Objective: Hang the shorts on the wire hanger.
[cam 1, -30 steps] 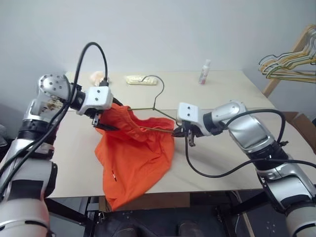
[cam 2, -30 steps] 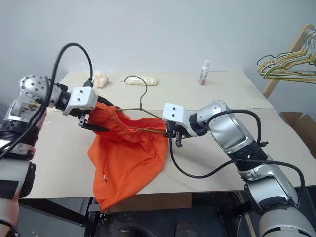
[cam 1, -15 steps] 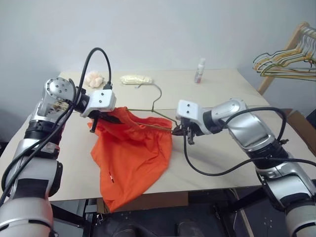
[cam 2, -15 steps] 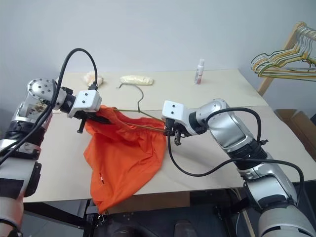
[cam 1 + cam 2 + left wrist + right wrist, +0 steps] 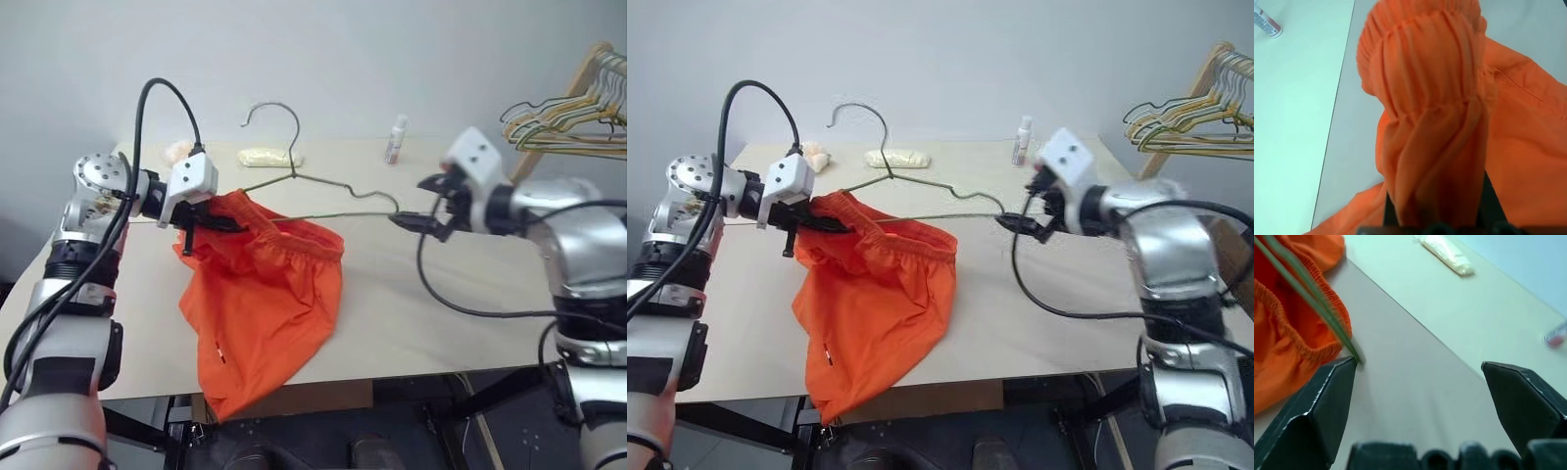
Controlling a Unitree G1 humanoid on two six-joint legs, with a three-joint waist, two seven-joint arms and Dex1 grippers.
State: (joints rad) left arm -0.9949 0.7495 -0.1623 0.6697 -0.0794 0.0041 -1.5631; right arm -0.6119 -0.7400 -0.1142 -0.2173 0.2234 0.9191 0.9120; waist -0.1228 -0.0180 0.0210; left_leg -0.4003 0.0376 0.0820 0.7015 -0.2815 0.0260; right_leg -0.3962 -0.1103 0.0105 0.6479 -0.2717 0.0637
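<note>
Left eye view puts the shorts (image 5: 260,294) at the near left of the table (image 5: 441,304), their gathered waistband lifted off the surface and the legs drooping over the near edge. The left gripper (image 5: 211,220) is clamped tight on the left end of that waistband, a thick fold of orange cloth bunched between its fingers in the left wrist view. The wire hanger (image 5: 304,186) stands tilted above the table, hook up toward the far wall, its lower bar threaded through the waistband; the right corner juts out toward the right gripper (image 5: 431,211). That gripper's fingers (image 5: 1312,416) are spread wide and hold nothing, with the hanger's tip just touching the inner edge of one of them in the right wrist view.

Soft and light, the shorts should sag and slide along the thin, smooth wire, so the elastic waistband, the firmest part, looks the best place to grip. Stiff but springy, the hanger would probably tip if unsupported; its free right corner seems the natural hold.
</note>
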